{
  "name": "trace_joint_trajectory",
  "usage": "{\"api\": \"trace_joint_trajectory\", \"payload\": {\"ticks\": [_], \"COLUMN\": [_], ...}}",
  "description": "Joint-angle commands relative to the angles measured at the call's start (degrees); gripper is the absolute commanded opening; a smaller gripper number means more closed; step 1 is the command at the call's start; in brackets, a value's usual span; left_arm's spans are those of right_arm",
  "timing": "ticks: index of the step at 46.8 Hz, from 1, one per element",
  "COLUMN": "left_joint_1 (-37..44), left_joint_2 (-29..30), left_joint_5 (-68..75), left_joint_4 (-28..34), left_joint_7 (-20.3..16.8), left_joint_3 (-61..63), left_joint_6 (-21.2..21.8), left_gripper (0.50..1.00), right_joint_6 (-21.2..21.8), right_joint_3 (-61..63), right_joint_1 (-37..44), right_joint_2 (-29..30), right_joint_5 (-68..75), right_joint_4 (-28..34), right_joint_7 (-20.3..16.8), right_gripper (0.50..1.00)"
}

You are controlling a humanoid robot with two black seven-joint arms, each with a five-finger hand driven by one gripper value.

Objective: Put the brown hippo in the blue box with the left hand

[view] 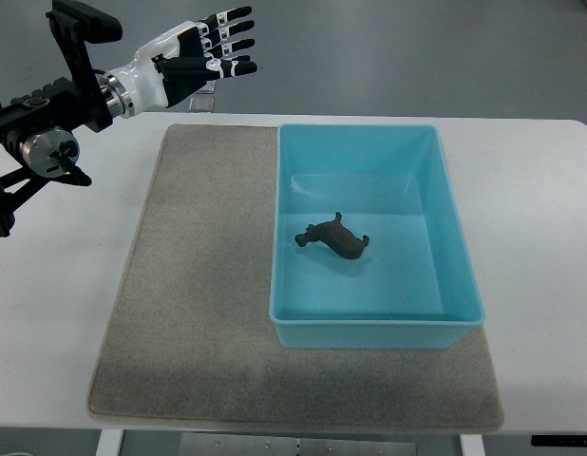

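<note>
Brown hippo is inside the blue box, lying on its side on the box floor, roughly mid-floor, slightly toward the box's left wall. Not touching any wall. Legs stick out sideways; head end points toward the left wall.

Blue box sits on the right half of the grey mat. Its near-right corner is just short of the mat's right edge; its far edge lines up close to the mat's far edge. Box is open-topped, rectangular, square to the mat, with nothing else in it.

Mat lies flat on the white tabletop, centred between left and right edges, its near edge close to the tabletop's near edge.

Left hand hangs above the tabletop's far-left corner area, past the mat's far edge and well apart from the box. Fingers are extended and loosely spread, pointing right, holding nothing — released. White palm shell, black fingers with white joints. The black forearm linkage comes in from the left edge over the tabletop's left side.

Right arm doesn't show anywhere.
</note>
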Motion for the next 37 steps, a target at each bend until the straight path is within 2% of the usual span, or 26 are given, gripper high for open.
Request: {"api": "trace_joint_trajectory", "payload": {"ticks": [1,4,9,18,37], "left_joint_1": [1.1,2.1,3.0,5.2,6.7], "left_joint_2": [1.0,1.8,2.3,1.8,1.4], "left_joint_5": [-4.5,-7.5,-12.8,-20.8,-21.1], "left_joint_4": [2.4,4.0,6.7,8.6,8.5], "left_joint_7": [0.3,1.5,5.8,11.6,13.6], "left_joint_3": [0.1,0.2,-0.1,-1.9,-8.1], "left_joint_6": [-4.6,-7.9,-12.6,-12.7,-12.7], "left_gripper": [1.000,1.000,1.000,1.000,1.000], "right_joint_6": [0.0,0.0,0.0,0.0,0.0], "right_joint_3": [0.0,0.0,0.0,0.0,0.0], "right_joint_1": [0.0,0.0,0.0,0.0,0.0], "right_joint_2": [0.0,0.0,0.0,0.0,0.0], "right_joint_5": [0.0,0.0,0.0,0.0,0.0], "right_joint_4": [0.0,0.0,0.0,0.0,0.0], "right_joint_7": [-0.1,-0.1,-0.1,0.0,0.0], "right_gripper": [0.936,0.936,0.936,0.936,0.936]}}
